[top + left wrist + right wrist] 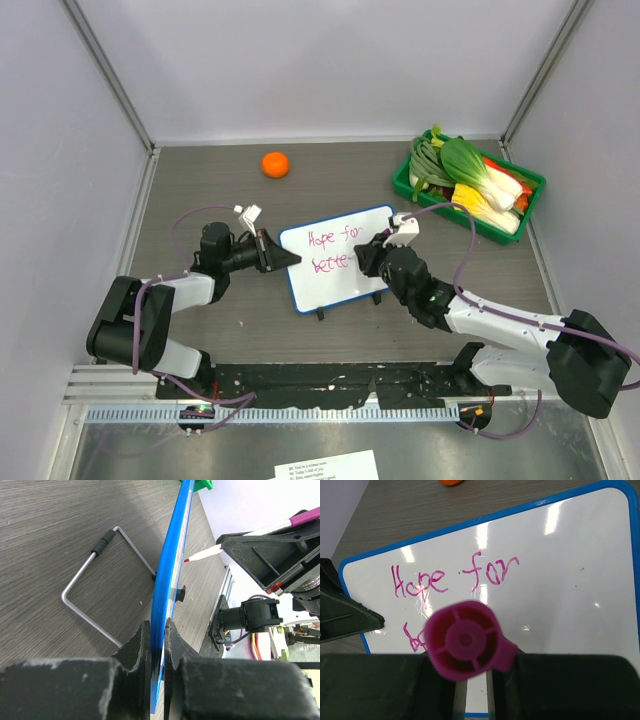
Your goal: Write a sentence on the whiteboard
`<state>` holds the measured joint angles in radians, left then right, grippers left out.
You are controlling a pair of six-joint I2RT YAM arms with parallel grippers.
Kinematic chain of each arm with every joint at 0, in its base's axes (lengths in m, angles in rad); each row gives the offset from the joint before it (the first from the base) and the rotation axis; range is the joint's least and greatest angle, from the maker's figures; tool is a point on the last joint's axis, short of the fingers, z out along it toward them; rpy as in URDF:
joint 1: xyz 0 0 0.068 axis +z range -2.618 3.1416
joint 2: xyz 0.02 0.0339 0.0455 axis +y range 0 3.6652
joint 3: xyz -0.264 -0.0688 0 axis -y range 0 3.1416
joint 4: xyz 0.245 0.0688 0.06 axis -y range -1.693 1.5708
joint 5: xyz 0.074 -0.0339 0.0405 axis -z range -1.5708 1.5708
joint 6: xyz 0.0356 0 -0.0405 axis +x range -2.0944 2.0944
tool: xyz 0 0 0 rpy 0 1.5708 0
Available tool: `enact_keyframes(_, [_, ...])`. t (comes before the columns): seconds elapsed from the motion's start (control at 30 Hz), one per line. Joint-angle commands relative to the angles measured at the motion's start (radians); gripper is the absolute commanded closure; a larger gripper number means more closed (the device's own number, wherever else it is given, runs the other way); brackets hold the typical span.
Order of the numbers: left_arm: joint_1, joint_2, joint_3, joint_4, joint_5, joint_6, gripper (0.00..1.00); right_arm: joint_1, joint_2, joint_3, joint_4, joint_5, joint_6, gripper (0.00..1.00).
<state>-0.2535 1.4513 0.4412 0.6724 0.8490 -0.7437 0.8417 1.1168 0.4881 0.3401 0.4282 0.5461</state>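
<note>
The whiteboard [345, 275], white with a blue frame, stands tilted on the table. My left gripper [283, 255] is shut on its left edge; in the left wrist view the blue frame [172, 570] runs between the closed jaws of the left gripper [158, 640]. The sentence [333, 250] in pink reads "Hope for" with "bette" below. My right gripper [372, 258] is shut on a pink marker. In the right wrist view the marker's round end [465, 640] hides part of the second line of the sentence [445, 577] on the whiteboard [560, 580]. The marker's tip [200, 556] sits close to the board face.
An orange [275, 164] lies at the back of the table. A green basket [428, 198] of vegetables stands at the back right. The board's wire stand [90, 565] rests on the table behind it. Grey walls close in three sides.
</note>
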Motion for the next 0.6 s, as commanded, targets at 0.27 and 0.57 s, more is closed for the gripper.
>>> enact_keyframes(0.27, [-0.01,0.037,-0.021,-0.16,-0.153,0.133,1.0,-0.019,0.006,0.035,0.065,0.023,0.003,0.99])
enact_keyframes(0.57, [-0.01,0.037,-0.022,-0.16,-0.151,0.133,1.0,-0.024,0.021,0.024,0.1,0.001,0.006,0.99])
